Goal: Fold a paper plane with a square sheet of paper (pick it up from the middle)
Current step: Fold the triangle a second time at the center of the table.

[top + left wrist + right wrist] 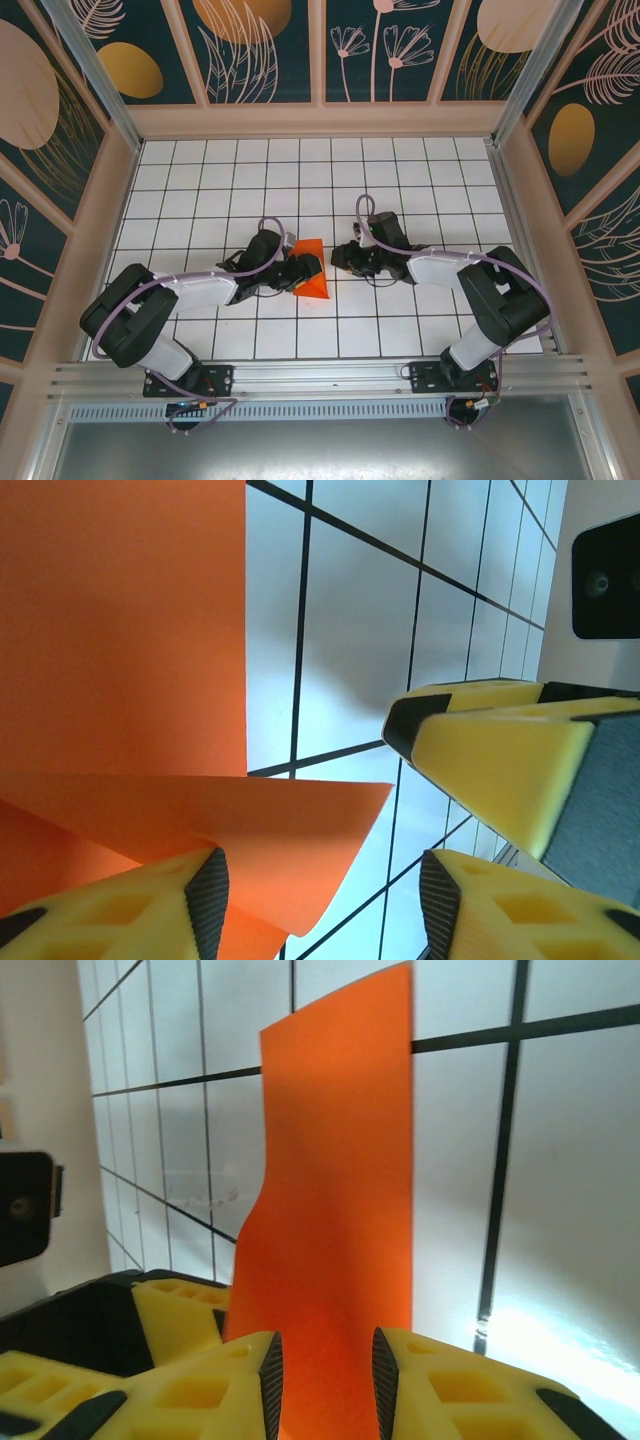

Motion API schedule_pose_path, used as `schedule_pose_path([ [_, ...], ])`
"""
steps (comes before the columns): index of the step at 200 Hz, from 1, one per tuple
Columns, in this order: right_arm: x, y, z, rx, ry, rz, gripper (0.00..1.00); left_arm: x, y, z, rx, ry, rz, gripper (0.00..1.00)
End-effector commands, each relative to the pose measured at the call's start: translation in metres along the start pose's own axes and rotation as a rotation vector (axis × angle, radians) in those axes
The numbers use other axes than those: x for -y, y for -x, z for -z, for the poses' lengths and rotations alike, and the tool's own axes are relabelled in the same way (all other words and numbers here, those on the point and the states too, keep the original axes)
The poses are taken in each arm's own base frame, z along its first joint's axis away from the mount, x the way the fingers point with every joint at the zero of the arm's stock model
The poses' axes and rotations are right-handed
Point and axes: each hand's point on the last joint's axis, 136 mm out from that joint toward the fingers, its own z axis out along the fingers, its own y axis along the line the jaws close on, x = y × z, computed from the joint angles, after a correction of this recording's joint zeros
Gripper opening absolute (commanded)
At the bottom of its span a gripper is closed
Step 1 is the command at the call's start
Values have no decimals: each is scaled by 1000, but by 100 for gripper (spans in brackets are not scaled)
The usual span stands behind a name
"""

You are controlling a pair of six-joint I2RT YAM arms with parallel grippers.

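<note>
Sheet (312,271) sits mid-table, free tiles (250,170) ahead and either side. Folded orange, crisp edges. Left gripper (322,885) gapes wide, right gripper (325,1360) barely parted, clear of it.

Overhead, the left gripper (298,271) hid the 9 o'clock side of the folded orange paper (315,281); the left wrist view cropped it at 9 and 12 o'clock.

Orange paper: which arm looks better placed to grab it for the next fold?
Probably the right. The orange paper stands ahead of the slightly parted fingers of the right gripper, so it must reach forward before closing. The left gripper is wide open, with the paper mostly off to one side, beside one finger.
</note>
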Motion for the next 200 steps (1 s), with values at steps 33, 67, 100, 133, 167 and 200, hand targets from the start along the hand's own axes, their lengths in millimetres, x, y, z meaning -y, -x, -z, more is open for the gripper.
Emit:
schedule_pose_path([
  [33,-24,1,2,-9,111,95,35,-5,-5,-4,-28,22,-9,44],
  [67,-26,-6,-5,-49,109,124,35,-8,-7,-4,-33,33,-8,38],
  [100,-22,-13,-12,-75,88,135,30,-11,-7,-5,-36,41,-6,35],
  [133,-24,-16,-18,-95,98,143,25,-12,-8,-6,-39,46,-5,33],
  [167,-24,-16,-20,-96,93,149,17,-12,-8,-6,-41,46,-5,32],
  [200,-15,-18,-24,-108,68,142,8,-6,-6,-1,-28,38,-31,31],
])
